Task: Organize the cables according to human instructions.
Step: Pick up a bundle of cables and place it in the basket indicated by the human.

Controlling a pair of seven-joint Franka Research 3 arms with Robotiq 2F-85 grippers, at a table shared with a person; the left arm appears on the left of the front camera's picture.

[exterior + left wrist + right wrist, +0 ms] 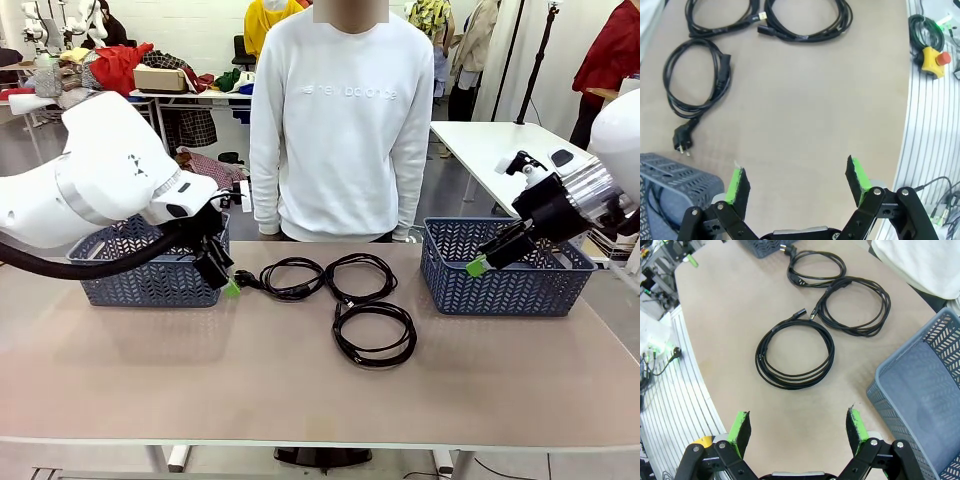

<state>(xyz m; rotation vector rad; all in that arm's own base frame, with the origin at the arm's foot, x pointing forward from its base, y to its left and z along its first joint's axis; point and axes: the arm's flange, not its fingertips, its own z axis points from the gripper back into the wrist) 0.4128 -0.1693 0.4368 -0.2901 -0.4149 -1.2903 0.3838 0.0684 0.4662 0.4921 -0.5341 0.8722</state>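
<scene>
Three cables lie as black coils on the middle of the table: a left cable point(292, 293), a middle cable point(388, 286) and a nearer cable point(376, 359). In the left wrist view the left cable point(668, 85) ends in a plug point(682, 142) close to the basket. My left gripper point(222, 272) point(797, 182) hangs open beside the left basket point(150, 280), just left of that cable, holding nothing. In front of the right basket point(500, 285) my right gripper point(495, 252) point(797, 427) stands open and holds nothing, above the table with the nearer cable point(792, 382) ahead of it.
A person in a white sweater point(340, 120) stands at the far edge, arms down. Both blue-grey mesh baskets sit at the table's far corners. A yellow emergency stop button point(932, 60) sits on the rail beyond the table's near edge.
</scene>
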